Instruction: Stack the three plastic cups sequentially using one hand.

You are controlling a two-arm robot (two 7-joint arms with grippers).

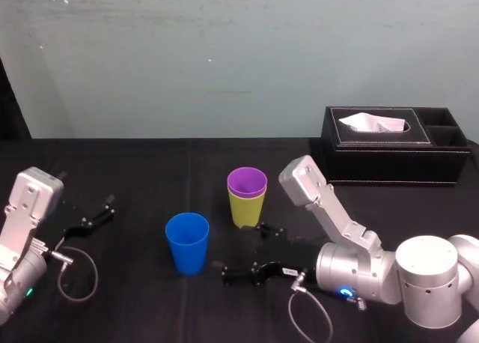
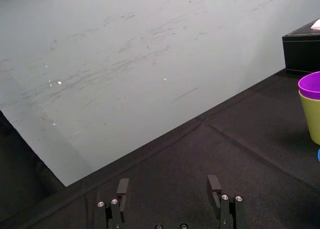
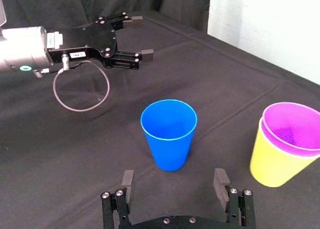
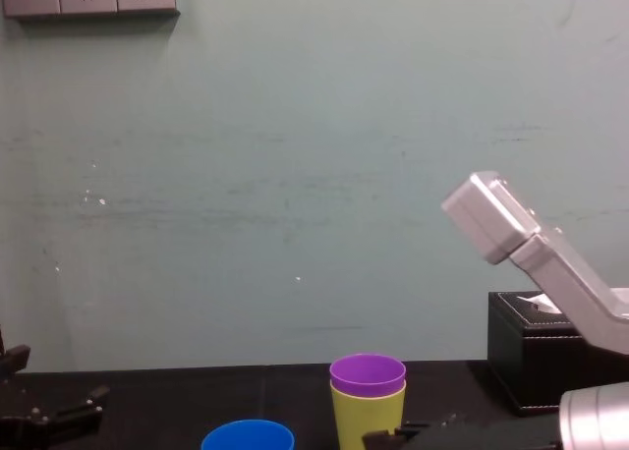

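Label (image 1: 288, 270) on released right end effector (image 1: 238, 248) unreadable; blue cup (image 1: 187, 242) stands just ahead of it

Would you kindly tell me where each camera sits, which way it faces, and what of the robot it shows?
Head view: up high, looking down on the table; blue cup, purple cup nested in yellow cup, tissue box; left gripper and right gripper, both open.
Chest view: low, facing the wall across the table; right arm at right.
Left wrist view: behind the left gripper's fingers, facing the wall.
Right wrist view: behind the right gripper's fingers, facing the blue cup.
Shared: both wrist views show the nested cups.
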